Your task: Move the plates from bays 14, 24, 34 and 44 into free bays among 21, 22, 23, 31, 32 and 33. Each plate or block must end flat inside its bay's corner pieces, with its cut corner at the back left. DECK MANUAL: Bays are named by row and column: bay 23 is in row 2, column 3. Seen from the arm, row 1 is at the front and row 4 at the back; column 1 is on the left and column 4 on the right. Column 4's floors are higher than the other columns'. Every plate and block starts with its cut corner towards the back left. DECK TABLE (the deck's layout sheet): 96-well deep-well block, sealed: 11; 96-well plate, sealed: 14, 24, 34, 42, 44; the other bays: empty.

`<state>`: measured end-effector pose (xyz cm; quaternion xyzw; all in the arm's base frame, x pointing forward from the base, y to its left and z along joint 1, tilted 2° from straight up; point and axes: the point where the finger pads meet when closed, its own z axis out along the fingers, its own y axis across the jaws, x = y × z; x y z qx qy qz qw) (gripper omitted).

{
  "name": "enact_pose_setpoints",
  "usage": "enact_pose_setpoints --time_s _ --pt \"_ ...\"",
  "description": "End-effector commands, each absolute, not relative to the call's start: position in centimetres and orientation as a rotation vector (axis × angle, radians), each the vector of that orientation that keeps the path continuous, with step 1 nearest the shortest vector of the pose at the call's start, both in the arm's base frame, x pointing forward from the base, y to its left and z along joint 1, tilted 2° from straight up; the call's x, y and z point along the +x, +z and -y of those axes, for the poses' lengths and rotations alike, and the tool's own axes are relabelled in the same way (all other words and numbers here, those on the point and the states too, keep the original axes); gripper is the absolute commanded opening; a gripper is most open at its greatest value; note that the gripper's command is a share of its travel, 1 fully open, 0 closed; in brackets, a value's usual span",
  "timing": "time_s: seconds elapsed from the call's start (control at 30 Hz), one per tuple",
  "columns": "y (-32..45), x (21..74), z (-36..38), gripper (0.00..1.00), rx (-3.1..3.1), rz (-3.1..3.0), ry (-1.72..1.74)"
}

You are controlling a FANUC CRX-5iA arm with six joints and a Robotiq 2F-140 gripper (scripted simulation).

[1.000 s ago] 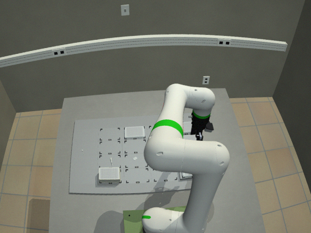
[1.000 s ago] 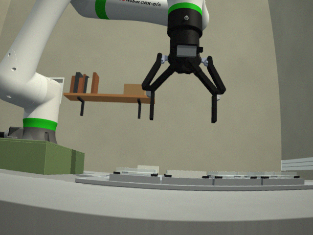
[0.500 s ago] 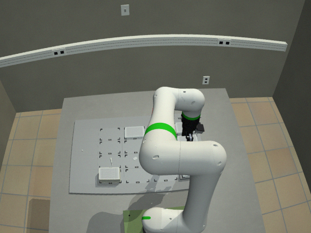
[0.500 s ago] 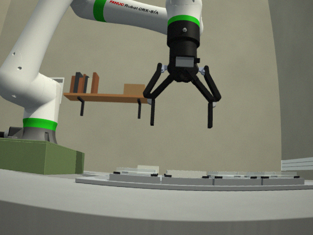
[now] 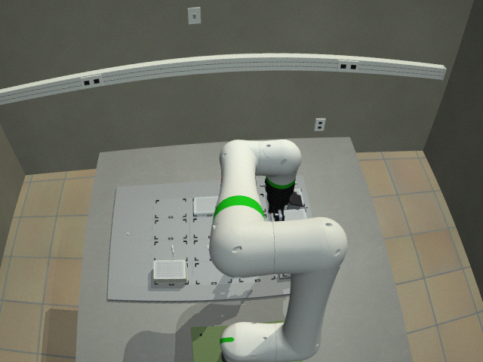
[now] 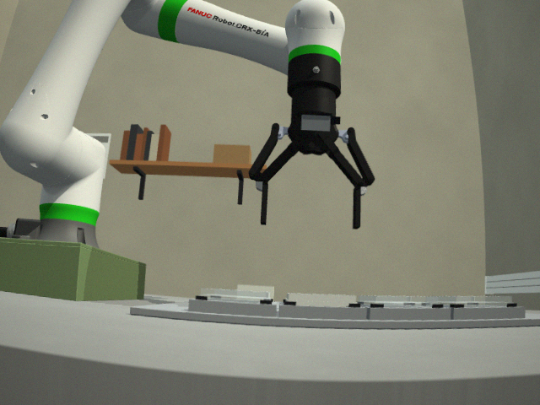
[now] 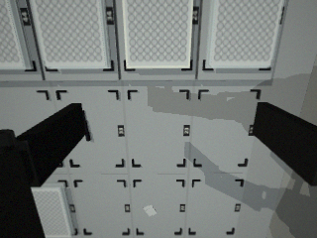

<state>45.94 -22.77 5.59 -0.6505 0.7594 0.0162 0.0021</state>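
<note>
Block, 96-well deep-well, sat in bay 11, front left. Plate 14 lay in bay 14, front right. Behind them, a small white stick lay in bay 21, a pale scrap in bay 22, and plate 24 in bay 24. Gripper hung above the deck, 2 fingers wide apart, holding 0 items. Plate 34 was in bay 34. Farthest, plate 42 and plate 44 occupied bays 42 and 44.

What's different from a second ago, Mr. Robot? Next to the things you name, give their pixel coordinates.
The gripper (image 5: 278, 215) (image 6: 310, 225) (image 7: 168, 118) moved down and to the robot's left. It didn't grab or let go of anything; it's wide open, just like before. The plate in bay 24 (image 6: 320, 299) (image 7: 158, 35) and the tall block (image 5: 170, 269) stayed put.
</note>
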Motion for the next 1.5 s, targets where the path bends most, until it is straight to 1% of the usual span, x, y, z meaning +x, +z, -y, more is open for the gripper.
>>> enact_pose_setpoints --time_s 0.0,0.17,1.47 --pt "5.58 46.28 21.03 1.0 -2.041 -2.383 0.046" --pt "5.53 46.42 20.18 1.0 -2.041 -2.382 0.046" --pt "5.53 46.41 20.18 1.0 -2.041 -2.382 0.046"
